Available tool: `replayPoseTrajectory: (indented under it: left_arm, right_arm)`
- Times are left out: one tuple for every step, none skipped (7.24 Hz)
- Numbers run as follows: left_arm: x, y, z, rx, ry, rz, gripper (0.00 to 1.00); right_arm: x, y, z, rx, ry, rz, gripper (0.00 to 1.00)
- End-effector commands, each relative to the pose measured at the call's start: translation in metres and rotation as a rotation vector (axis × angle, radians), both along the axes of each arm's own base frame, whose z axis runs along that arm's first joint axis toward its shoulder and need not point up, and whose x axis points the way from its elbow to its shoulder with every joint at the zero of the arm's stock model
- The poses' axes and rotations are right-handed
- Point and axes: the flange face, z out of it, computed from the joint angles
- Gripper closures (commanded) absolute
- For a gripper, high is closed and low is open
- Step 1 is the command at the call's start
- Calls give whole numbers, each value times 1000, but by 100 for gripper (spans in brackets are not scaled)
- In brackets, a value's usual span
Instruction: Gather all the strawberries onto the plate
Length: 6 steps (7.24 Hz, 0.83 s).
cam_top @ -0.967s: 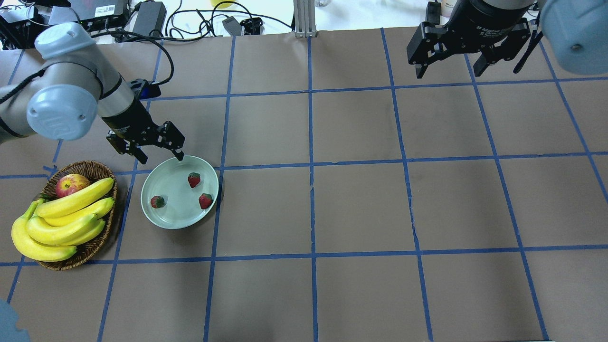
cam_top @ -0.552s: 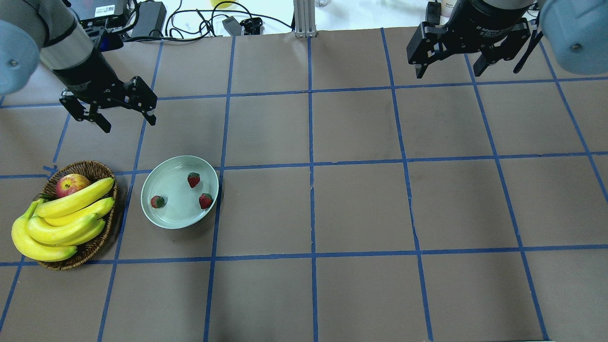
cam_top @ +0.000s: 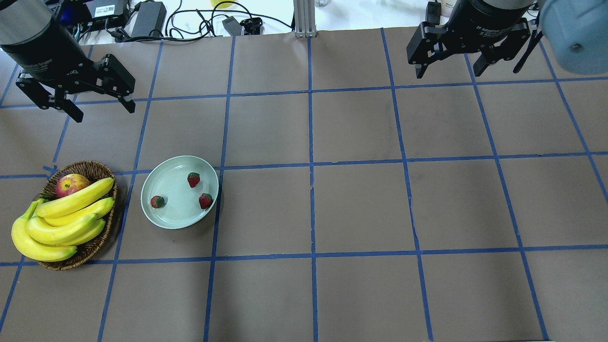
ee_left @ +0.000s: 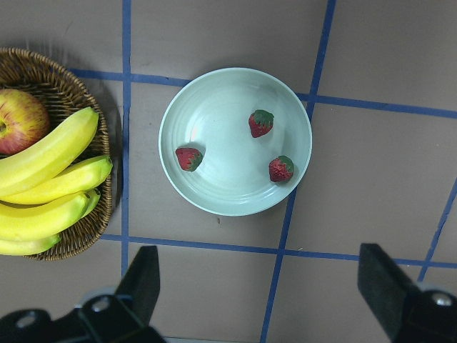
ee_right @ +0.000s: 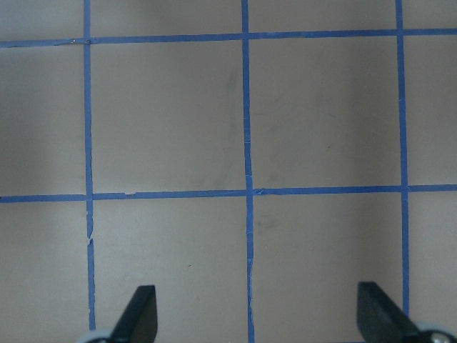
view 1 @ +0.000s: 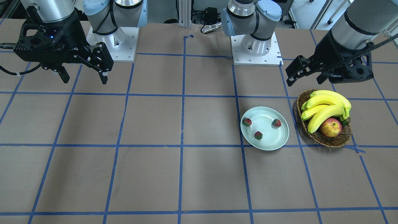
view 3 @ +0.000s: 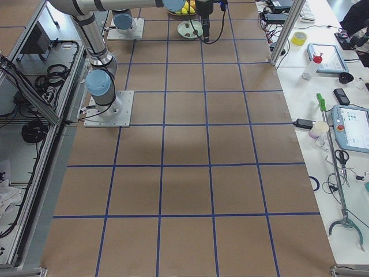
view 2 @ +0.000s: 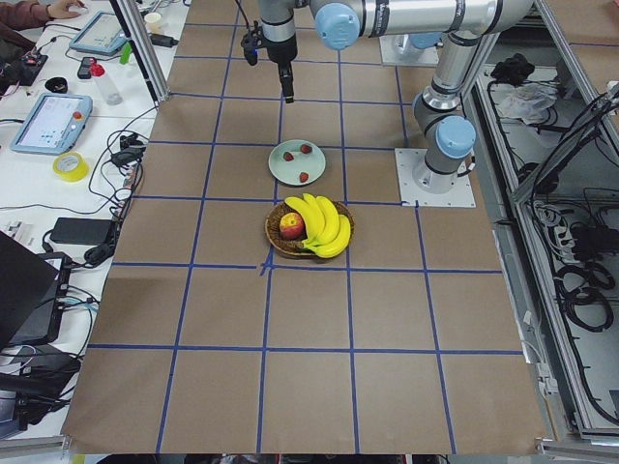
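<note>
The pale mint plate (cam_top: 175, 211) sits left of the table's middle and holds three strawberries (cam_top: 193, 179), (cam_top: 205, 201), (cam_top: 157, 202). They also show in the left wrist view on the plate (ee_left: 228, 107): one strawberry (ee_left: 261, 122), a second (ee_left: 188, 158) and a third (ee_left: 281, 168). My left gripper (cam_top: 104, 111) is open and empty, raised behind and to the left of the plate. My right gripper (cam_top: 449, 72) is open and empty, high over the far right of the table.
A brown wicker basket (cam_top: 92, 166) with a bunch of bananas (cam_top: 71, 209) and a red-yellow apple (cam_top: 71, 184) stands just left of the plate. Cables and power bricks (cam_top: 149, 16) lie beyond the table's far edge.
My left gripper has moved from the plate's far rim up and back to the left, away from the plate, still open. The strawberries, the plate and my right arm have not moved.
</note>
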Motion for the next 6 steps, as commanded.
replayPoseTrajectory:
  left_arm:
    - [-7,12,15,-33,-5,-23,0]
    - [-11,13,13,-30,0,-33,0]
    - [-31,14,9,-21,-3,-72,0]
    - [-66,17,1,-16,-13,-115,0]
    - [-93,18,-8,-56,-59,-112,0]
    - [-102,19,-19,-68,-62,-124,0]
  right_arm:
    - [0,0,0,0,0,0,0]
    - [0,0,0,0,-1,0,0]
    - [0,0,0,0,-1,0,0]
    - [0,0,0,0,-1,0,0]
    - [0,0,0,-1,-1,0,0]
    - [0,0,0,0,-1,0,0]
